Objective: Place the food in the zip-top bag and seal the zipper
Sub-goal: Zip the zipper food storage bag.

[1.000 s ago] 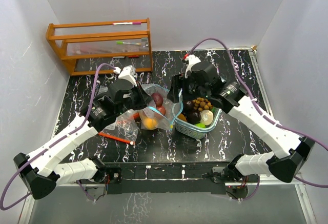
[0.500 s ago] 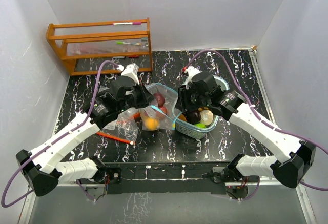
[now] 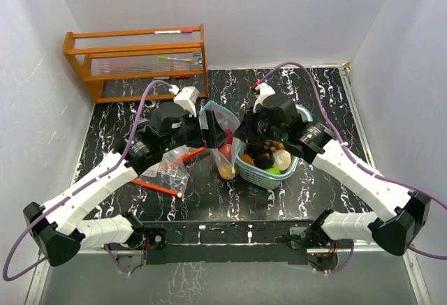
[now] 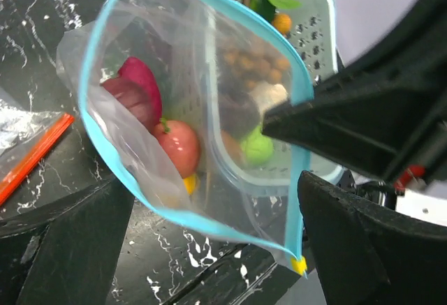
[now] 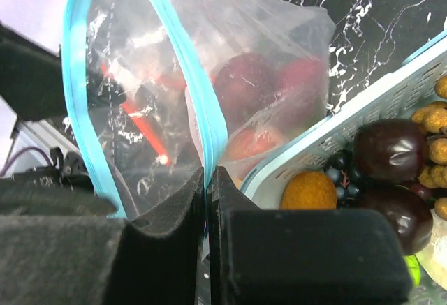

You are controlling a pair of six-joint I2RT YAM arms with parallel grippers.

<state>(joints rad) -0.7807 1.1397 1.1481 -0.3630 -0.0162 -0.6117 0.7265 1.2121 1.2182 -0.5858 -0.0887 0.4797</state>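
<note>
You have no legible text, label, brand, number or sign in any of the three views.
</note>
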